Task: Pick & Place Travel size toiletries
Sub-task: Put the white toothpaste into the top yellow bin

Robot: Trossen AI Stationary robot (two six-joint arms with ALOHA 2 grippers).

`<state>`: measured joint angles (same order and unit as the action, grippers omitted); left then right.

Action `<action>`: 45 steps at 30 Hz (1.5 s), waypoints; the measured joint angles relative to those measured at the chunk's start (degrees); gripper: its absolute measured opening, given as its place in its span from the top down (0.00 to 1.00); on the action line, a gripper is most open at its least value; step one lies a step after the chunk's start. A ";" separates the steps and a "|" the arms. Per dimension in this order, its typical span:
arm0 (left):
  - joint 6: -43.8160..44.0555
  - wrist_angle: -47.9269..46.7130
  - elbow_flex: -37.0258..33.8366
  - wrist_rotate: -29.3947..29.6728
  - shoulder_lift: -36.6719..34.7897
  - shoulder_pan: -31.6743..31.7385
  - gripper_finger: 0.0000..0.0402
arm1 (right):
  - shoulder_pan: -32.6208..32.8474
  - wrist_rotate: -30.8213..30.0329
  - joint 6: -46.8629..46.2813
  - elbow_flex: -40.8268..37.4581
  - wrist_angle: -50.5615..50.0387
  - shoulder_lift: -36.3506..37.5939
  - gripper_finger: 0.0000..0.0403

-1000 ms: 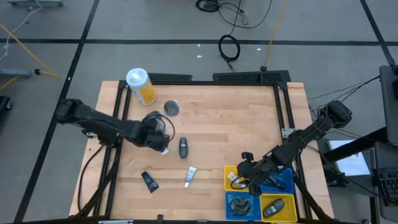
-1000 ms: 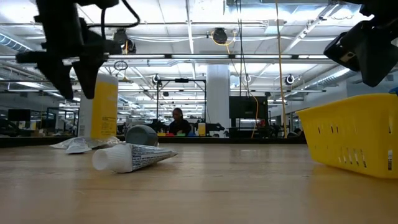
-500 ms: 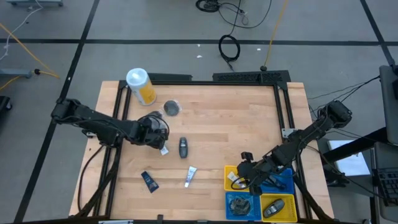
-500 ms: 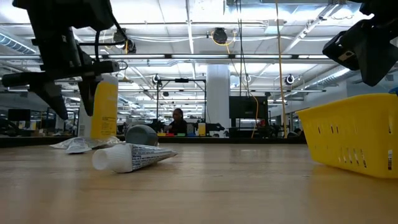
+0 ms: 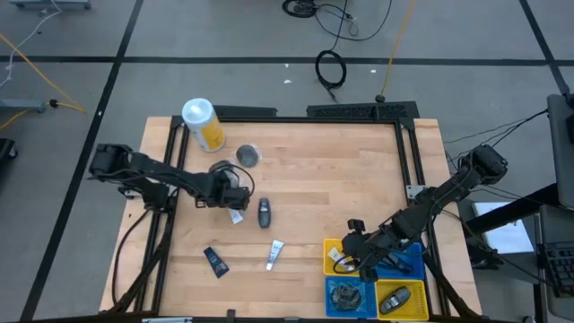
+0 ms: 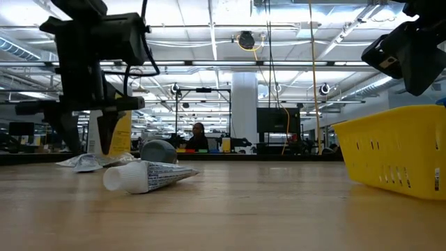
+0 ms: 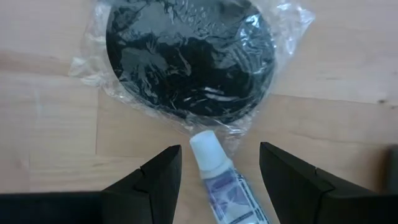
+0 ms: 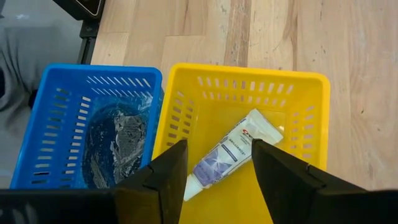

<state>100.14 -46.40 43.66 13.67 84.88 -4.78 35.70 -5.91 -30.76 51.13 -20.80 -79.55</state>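
Open left claw [image 7: 219, 180] astride white tube [image 7: 221, 179]

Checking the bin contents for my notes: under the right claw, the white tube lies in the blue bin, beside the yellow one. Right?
Not quite. The right wrist view shows the white tube lying in the yellow bin, beside the blue bin. The right claw does hang above them.

The wooden table [image 5: 314, 179] carries a yellow canister [image 5: 204, 125], grey jar [image 5: 247, 155], dark bottle [image 5: 265, 213], tubes [image 5: 273, 255] and bins [image 5: 334, 252].

Small toiletries [image 5: 265, 213] scattered on table
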 joint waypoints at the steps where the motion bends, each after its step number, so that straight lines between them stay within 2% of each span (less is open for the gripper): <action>1: -0.16 0.07 0.00 -0.14 0.45 0.16 0.47 | 0.00 0.00 0.00 0.00 0.00 0.00 0.58; 27: -1.59 2.50 0.00 -0.59 1.41 0.85 0.47 | 0.02 -0.26 0.16 -0.01 -0.01 0.00 0.58; 34: -4.48 4.75 0.18 -0.27 6.21 0.85 0.47 | 0.02 -0.26 0.17 -0.02 -0.01 0.02 0.58; 41: -5.23 5.75 0.17 -0.25 6.65 1.01 0.47 | 0.02 -0.26 0.17 0.00 0.00 0.02 0.58; 45: -6.01 5.74 0.04 -0.24 6.16 1.01 0.55 | 0.02 -0.41 0.39 0.00 0.02 0.02 0.58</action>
<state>94.13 -40.66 43.70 13.43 91.05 -3.77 35.73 -6.32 -30.38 51.13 -20.78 -79.53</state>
